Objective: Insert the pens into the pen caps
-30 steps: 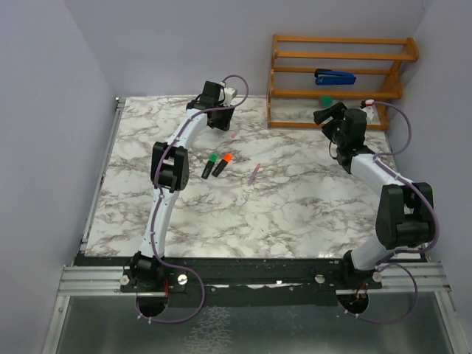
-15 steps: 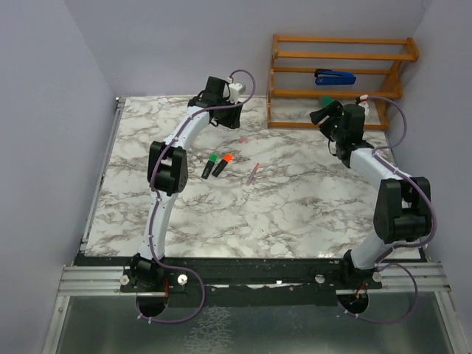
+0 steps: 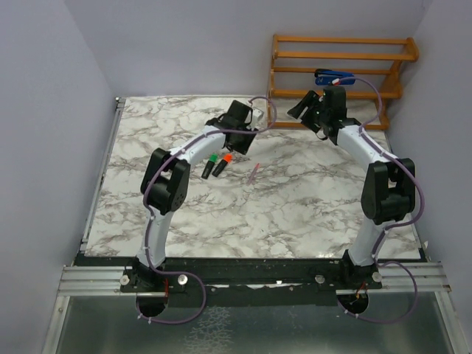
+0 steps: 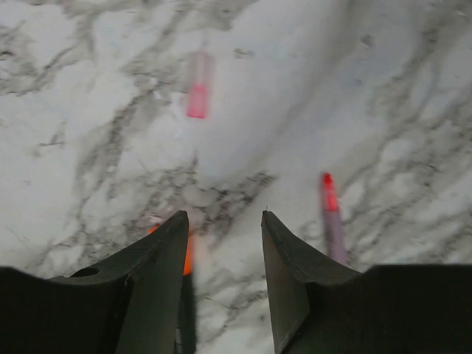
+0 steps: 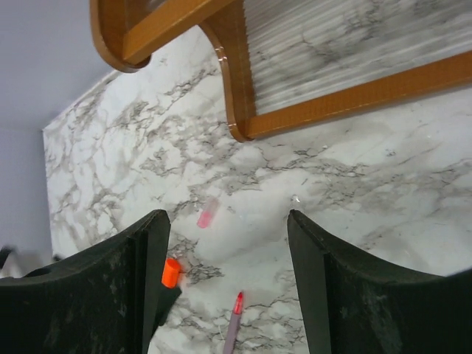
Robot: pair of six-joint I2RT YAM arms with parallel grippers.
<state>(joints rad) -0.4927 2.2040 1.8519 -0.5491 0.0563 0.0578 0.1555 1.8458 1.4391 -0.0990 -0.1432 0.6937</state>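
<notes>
Your left gripper [image 4: 225, 221] hangs half open and empty, probably lining up a grab, with the pink cap [image 4: 198, 92] at its 12 o'clock and the slim pink pen [image 4: 332, 217] at 3, while your right gripper [image 5: 227, 221] gapes wide, holding nothing.

The left arm [image 3: 156, 221] and right arm [image 3: 361, 144] have white links, chunky black joints and looping lilac cables [image 3: 273, 112]. The left end effector [image 4: 223, 217] and right end effector [image 5: 227, 217] are matte black.
</notes>
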